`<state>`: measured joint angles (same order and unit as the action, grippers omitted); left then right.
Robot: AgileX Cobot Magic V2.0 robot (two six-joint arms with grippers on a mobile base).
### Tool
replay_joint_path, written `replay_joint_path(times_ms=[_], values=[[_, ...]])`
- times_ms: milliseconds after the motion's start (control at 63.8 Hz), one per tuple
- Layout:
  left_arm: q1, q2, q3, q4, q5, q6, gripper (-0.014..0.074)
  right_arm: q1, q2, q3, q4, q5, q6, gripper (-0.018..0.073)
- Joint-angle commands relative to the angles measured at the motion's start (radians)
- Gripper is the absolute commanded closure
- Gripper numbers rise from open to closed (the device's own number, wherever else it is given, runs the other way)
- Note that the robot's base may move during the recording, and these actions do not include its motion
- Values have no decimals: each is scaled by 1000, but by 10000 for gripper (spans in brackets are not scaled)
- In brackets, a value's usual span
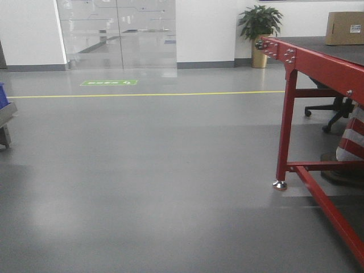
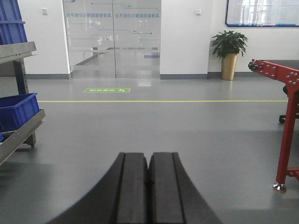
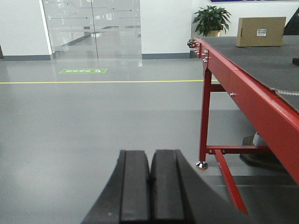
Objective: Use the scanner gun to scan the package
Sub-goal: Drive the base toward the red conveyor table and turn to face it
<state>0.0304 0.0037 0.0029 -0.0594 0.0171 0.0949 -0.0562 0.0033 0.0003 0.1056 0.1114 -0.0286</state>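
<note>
Judging by how things lie, the approach step is not yet done: left gripper (image 2: pixel 148 186) and right gripper (image 3: pixel 150 186) hang over bare floor, jaws pressed together, empty. The package (image 3: pixel 260 31) stands far right on the red table (image 3: pixel 243 88); the scanner gun is not clearly visible. The next move probably calls for closing in while clearing the table legs and the office chair (image 1: pixel 330 108).
</note>
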Motion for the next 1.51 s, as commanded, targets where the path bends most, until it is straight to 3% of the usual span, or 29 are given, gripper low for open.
replay_joint_path(times_ms=[0, 1490], values=[[-6, -4, -3, -8, -17, -4, 707, 0, -3, 0, -7, -15, -1, 713], [-4, -4, -3, -8, -17, -4, 707, 2, -3, 0, -7, -15, -1, 713]])
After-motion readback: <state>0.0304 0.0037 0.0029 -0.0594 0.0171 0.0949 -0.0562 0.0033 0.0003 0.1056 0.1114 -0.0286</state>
